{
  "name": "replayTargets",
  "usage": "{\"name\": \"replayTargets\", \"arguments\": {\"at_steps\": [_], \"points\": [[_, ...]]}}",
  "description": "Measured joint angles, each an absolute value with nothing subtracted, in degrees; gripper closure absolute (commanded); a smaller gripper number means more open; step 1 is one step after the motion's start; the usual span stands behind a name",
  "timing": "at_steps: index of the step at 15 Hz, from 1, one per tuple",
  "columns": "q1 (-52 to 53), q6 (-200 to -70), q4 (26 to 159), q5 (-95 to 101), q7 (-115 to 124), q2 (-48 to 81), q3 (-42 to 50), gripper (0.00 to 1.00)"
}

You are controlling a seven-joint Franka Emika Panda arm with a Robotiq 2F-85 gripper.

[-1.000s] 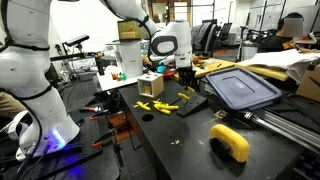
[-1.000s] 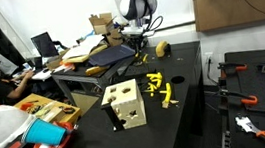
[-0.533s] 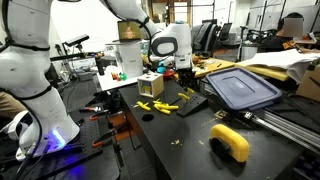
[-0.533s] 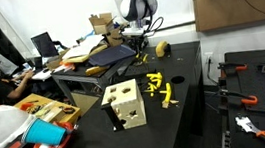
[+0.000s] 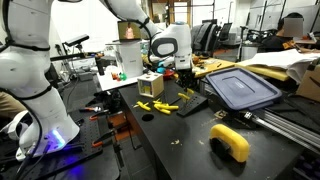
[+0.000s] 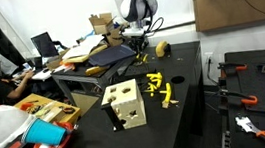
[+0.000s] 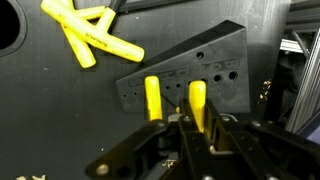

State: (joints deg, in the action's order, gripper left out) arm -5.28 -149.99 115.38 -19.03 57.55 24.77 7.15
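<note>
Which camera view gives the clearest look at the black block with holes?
The wrist view: the black block is large and close, its holes and two upright yellow pegs plain. Both exterior views show only a small dark shape under the gripper, holes too small to tell.

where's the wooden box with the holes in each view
in an exterior view: wooden box left of centre, behind the loose yellow pegs
in an exterior view: the box sits centre foreground, pegs behind it
wrist view: not in it; gripper shut on an upright yellow peg
shared landmark: the loose yellow pegs, top left in the wrist view
</note>
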Motion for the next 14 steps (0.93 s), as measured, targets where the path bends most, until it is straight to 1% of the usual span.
{"name": "replayTargets", "arguments": {"at_steps": [14], "points": [[-5.25, -152.61, 115.48, -18.78, 57.51, 25.22, 7.18, 0.96]]}}
